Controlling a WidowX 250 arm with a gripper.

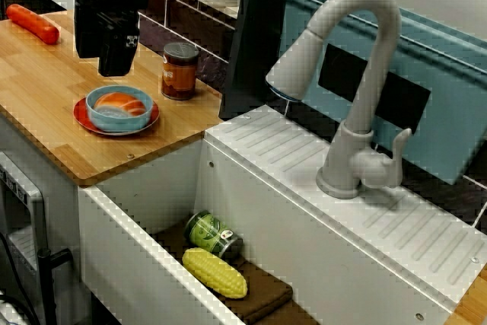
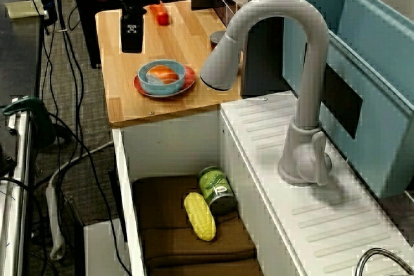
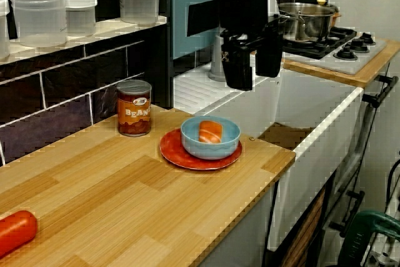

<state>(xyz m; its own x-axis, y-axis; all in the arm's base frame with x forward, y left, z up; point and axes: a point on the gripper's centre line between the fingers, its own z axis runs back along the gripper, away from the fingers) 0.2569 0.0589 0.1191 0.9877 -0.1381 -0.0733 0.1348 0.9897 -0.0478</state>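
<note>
Above the wooden counter (image 3: 125, 186), the gripper (image 3: 254, 78) hangs with its jaws spread wide, holding nothing, off to one side of the blue bowl (image 3: 201, 146) on the red plate (image 3: 177, 152). Coming down off-centre, 1 finger could catch the rim and tip the bowl.

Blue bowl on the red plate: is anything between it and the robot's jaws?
Nothing visible does. The jaws hang open to one side of the blue bowl, with only air between them. The bean can stands off to one side.
</note>
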